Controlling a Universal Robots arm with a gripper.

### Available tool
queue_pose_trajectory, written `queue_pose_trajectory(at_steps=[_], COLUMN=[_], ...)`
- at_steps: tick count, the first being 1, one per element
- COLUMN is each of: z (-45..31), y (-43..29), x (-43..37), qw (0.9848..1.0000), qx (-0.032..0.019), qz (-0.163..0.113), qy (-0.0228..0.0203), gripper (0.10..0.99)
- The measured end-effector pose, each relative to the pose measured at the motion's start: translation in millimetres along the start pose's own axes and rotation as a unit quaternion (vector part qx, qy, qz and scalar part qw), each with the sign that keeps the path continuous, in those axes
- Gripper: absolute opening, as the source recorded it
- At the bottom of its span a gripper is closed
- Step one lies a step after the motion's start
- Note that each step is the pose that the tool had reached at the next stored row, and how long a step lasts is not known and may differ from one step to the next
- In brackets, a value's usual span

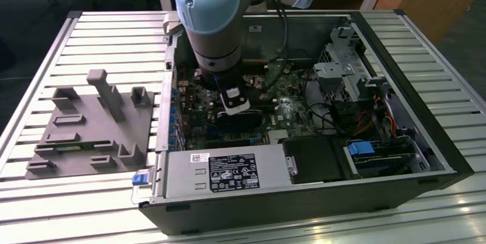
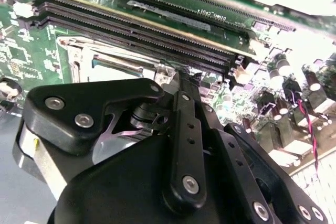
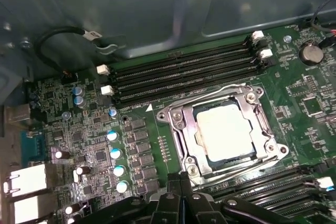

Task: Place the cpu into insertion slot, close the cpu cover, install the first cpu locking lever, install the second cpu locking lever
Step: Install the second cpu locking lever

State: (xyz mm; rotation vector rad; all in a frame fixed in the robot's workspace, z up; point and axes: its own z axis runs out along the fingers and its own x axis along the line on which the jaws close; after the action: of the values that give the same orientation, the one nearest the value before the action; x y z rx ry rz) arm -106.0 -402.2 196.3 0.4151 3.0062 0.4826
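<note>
The arm (image 1: pixel 209 22) reaches down into the open computer case (image 1: pixel 304 198), which lies on its side on a slatted metal desk (image 1: pixel 68 198). In the exterior view the hand (image 1: pixel 234 103) hangs low over the green motherboard (image 1: pixel 292 113) near the centre of the frame, hemmed in by the case wall behind it, the drive cage (image 1: pixel 342 76) to its right and the silver power supply (image 1: pixel 224 171) below it. A grey fixture plate (image 1: pixel 87 130) with upright blocks sits on the desk at the left of that frame, close beside the case.

In the first wrist view the cpu (image 3: pixel 224 129) lies flat in the insertion slot (image 3: pixel 185 153), right of centre, its pale metal top showing through the window of the cpu cover (image 3: pixel 226 94), which lies down around it. Long black memory slots (image 3: pixel 184 74) run just above the socket and more run at the lower right; open green board with small capacitors (image 3: pixel 116 153) lies to the left. The black linkage of the hand (image 3: pixel 181 203) is cut off by the bottom edge, the tips appearing close together, though I cannot tell for certain whether they are spread or pressed.

In the second wrist view the hand's black body (image 2: pixel 157 150) fills the lower frame and hides most of the socket; only a corner of the cover (image 2: pixel 79 51) shows at the upper left.
</note>
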Motion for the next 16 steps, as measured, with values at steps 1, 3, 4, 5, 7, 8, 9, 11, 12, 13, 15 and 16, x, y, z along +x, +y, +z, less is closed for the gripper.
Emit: queue_pose_trajectory(at_steps=[1,3,4,5,7,8,9,11,12,13,15,16], z=[-1.6,-4.9,-6.4,-7.7,-10.5,-11.6,-12.3,-12.5,-12.4,-12.1,-11.6,-11.3], y=[0.5,1.7,2.2,2.8,3.9,4.4,4.8,5.4,5.9,6.5,7.8,8.5], x=[-0.1,-0.2,-0.4,-0.6,-1.2,-1.5,-1.9,-3.7,-5.6,-7.8,-12.7,-15.4], qw=[1.0,1.0,1.0,1.0,0.9999,0.9998,0.9997,0.9996,0.9996,0.9995,0.9995,0.9995], qx=[0.0002,0.0018,0.0036,0.0064,0.0151,0.0197,0.0237,0.0274,0.0285,0.0296,0.0309,0.0313], qz=[0.0,0.0,0.0,-0.001,-0.001,-0.002,-0.002,-0.002,-0.002,-0.002,-0.002,-0.002], qy=[-0.0001,-0.0005,-0.001,-0.0019,-0.0041,-0.0053,-0.0064,-0.0075,-0.0078,-0.0081,-0.0083,-0.0083], gripper=[0.102,0.102,0.102,0.102,0.102,0.102,0.102,0.102,0.102,0.102,0.102,0.102])
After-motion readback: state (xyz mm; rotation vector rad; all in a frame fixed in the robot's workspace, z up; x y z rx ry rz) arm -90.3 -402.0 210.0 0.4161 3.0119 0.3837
